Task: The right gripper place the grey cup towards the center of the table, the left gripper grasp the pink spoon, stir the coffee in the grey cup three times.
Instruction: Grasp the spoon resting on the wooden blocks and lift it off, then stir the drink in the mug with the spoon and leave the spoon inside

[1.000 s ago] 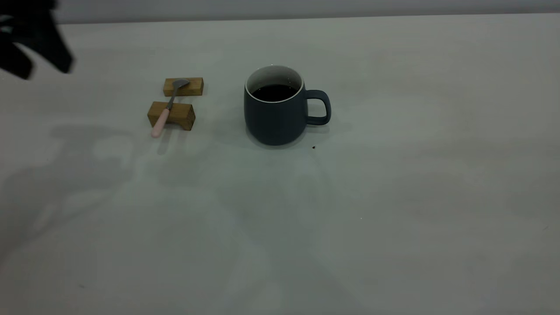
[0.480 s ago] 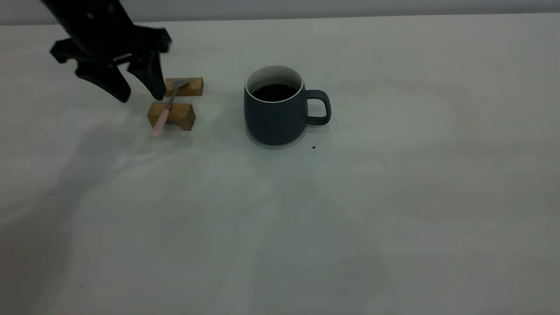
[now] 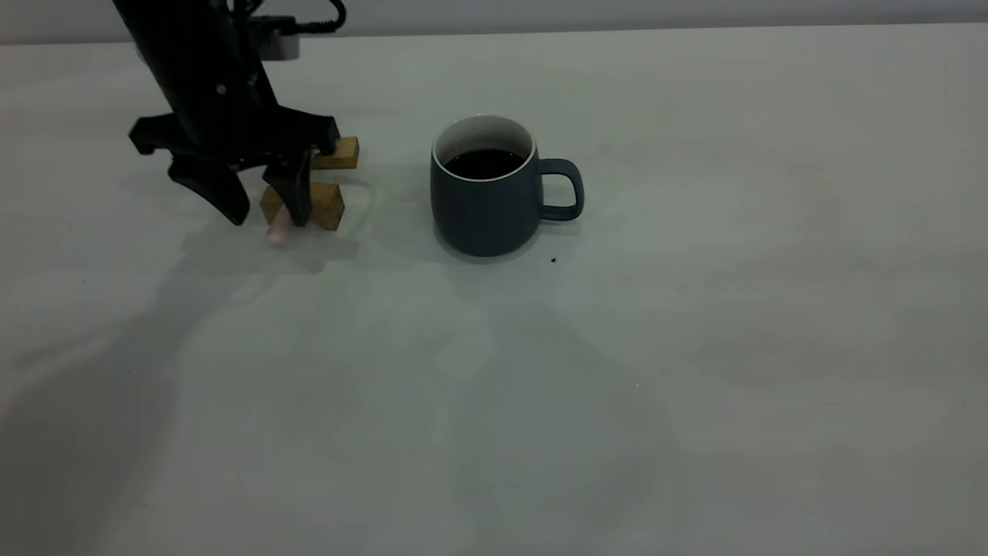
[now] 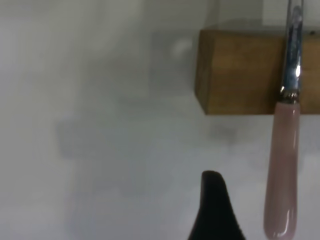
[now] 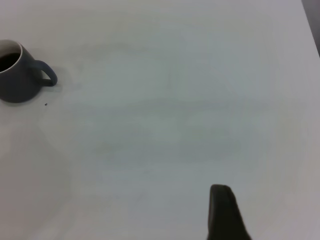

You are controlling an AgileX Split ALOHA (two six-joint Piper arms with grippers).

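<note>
One grey cup sits roughly mid-table, upright, handle pointing right, with dark coffee inside. Off to its left there are two wooden blocks, one nearer and one farther, and one pink spoon lies across them with its pink handle end sticking out toward the near side. The left gripper is down over the spoon, fingers spread apart, straddling the handle, nothing pinched. For the right gripper only one finger shows in its own wrist view, well away from the cup, so can't tell its state.
</note>
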